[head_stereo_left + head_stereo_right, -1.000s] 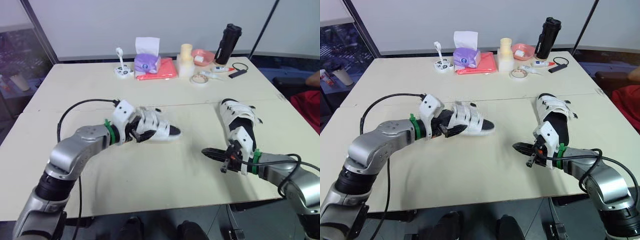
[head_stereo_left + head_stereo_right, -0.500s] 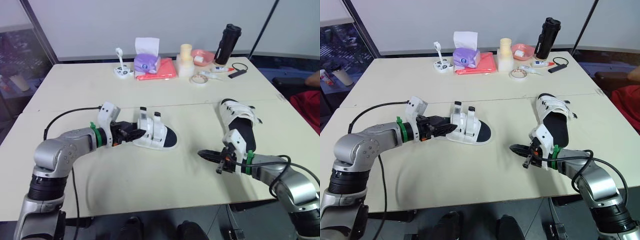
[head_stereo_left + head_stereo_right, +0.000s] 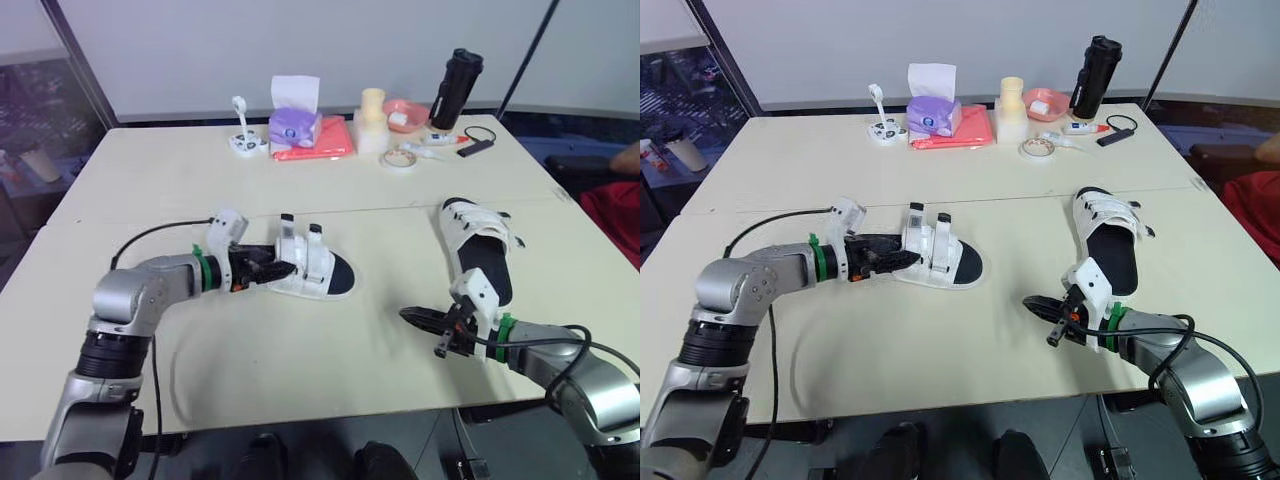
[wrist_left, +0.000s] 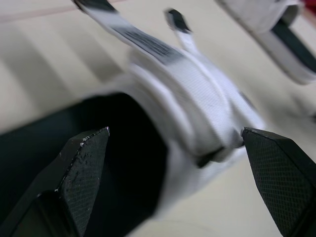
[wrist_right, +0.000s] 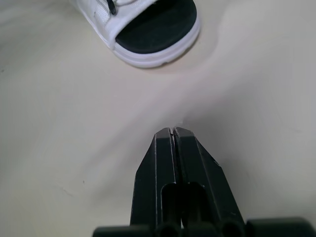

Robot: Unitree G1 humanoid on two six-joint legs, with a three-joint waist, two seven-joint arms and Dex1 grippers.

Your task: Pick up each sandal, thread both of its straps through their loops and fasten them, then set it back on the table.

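One white sandal with a black footbed lies flat on the table left of centre, its two black-tipped straps standing up loose. My left gripper is open at its heel end, and the left wrist view has the sandal between the spread fingers. The other white sandal lies on the right with its straps across the foot. My right gripper hovers low over the table in front of it, pointing left, its fingers shut on nothing.
Along the far edge stand a tissue box, a red flat item, a cream cup, a pink bowl, a black bottle and a tape roll. A person in red sits at the right.
A second ago my left gripper was open at the left sandal tilted above the table. The sandal now lies flat and the gripper is still open. The right gripper drifted slightly nearer the front edge.
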